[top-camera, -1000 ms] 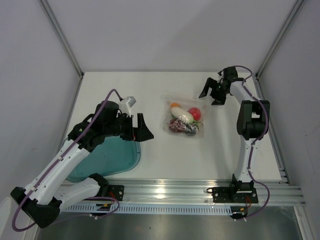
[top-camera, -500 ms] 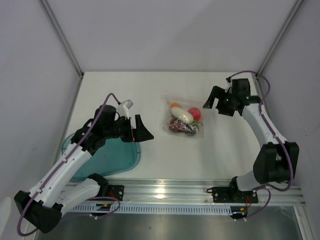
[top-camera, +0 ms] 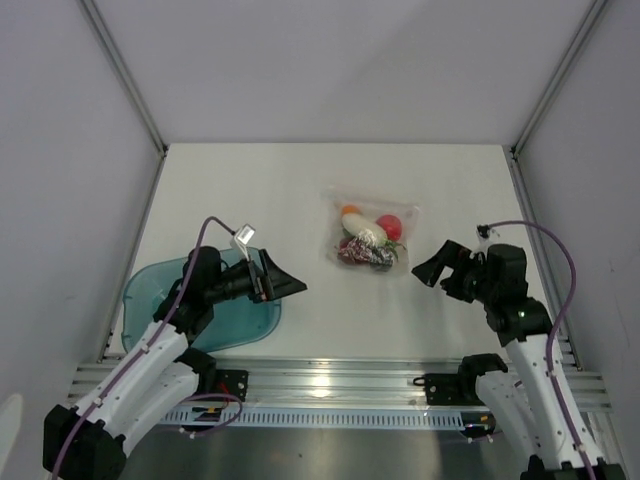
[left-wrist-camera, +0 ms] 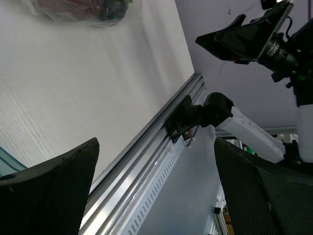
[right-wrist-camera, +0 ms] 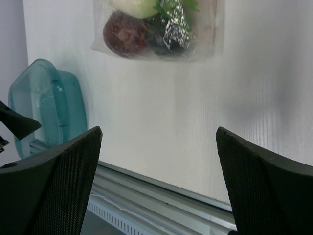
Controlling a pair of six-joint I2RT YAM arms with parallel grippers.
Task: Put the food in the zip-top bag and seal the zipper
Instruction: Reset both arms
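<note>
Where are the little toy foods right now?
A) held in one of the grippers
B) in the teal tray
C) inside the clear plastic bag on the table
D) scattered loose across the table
C: the toy foods sit bunched inside the clear zip-top bag, which lies on the white table. The left gripper and right gripper are both open, empty and apart from it.

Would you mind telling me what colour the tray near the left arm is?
Translucent teal; the tray shows best in the top external view.
</note>
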